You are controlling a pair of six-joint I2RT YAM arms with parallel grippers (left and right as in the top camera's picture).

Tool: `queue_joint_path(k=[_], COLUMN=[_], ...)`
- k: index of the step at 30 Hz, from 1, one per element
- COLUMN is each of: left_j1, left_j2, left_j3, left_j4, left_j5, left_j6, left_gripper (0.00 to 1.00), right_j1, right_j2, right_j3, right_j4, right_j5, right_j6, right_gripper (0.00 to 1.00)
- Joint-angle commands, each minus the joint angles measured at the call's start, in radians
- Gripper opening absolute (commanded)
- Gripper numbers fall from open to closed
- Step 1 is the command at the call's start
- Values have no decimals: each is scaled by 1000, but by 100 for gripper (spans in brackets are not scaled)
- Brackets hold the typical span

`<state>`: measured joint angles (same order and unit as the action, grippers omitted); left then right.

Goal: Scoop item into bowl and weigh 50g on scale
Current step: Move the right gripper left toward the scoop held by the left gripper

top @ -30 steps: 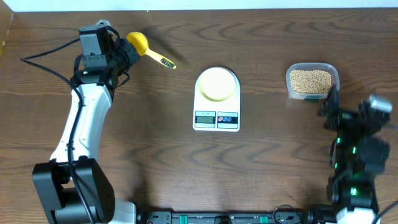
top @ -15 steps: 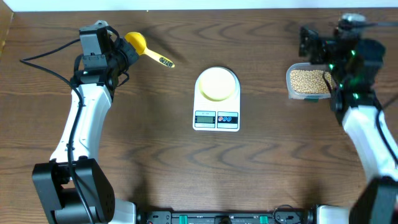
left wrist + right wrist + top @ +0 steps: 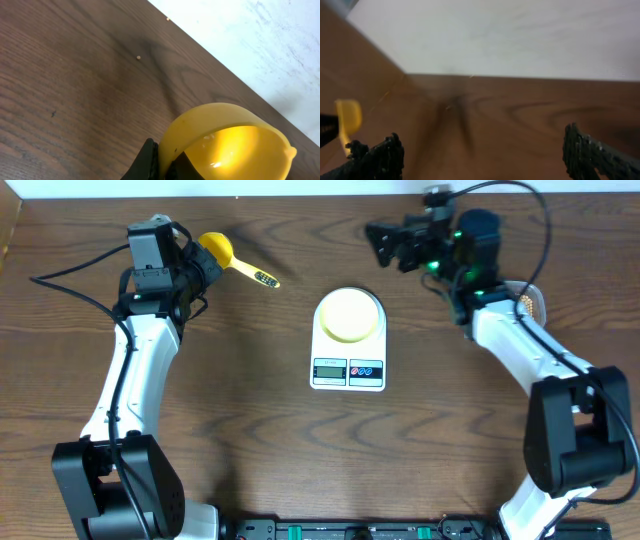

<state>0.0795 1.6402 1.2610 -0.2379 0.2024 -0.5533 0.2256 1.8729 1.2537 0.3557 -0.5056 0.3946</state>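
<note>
The pale yellow bowl [image 3: 349, 315] sits on the white scale [image 3: 348, 366] at mid-table. My left gripper [image 3: 203, 264] is shut on the rim of a yellow scoop [image 3: 219, 247] at the back left; its handle [image 3: 262, 278] points right. In the left wrist view the fingers [image 3: 149, 160] pinch the scoop's cup wall [image 3: 200, 131]. My right gripper [image 3: 388, 242] is open and empty, raised behind the scale, its fingers [image 3: 382, 156] wide apart in a blurred view. The beans' clear tub [image 3: 531, 304] is mostly hidden under the right arm.
The table's back edge meets a white wall [image 3: 260, 40]. Two loose beans [image 3: 138, 57] lie near that edge by the scoop. The scoop also shows in the right wrist view [image 3: 347, 119], far left. The right arm stretches over the back right of the table.
My right arm has swung from the front right up past the tub and leftward to the back, behind the scale. The left arm and scoop have not moved.
</note>
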Motion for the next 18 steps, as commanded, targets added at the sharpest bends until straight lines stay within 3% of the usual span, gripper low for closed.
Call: queue_joint_path(k=[1,10,18], left_j1=[3,2,-25], left_j2=[-13,-13,-13], left_j3=[0,0,0], left_j4=[-10,-10,-11], left_j5=[-17,-17,-16], left_j6=[-33,-254,-482], left_gripper=[8,8,8], right_j1=[48,62,76], right_j2=[29,31,31], right_j3=[29,48,61], right_j4=[0,0,39], right_j5=[-55,-219,-317], right_j6=[82,190,178], right_gripper=[99,99,99])
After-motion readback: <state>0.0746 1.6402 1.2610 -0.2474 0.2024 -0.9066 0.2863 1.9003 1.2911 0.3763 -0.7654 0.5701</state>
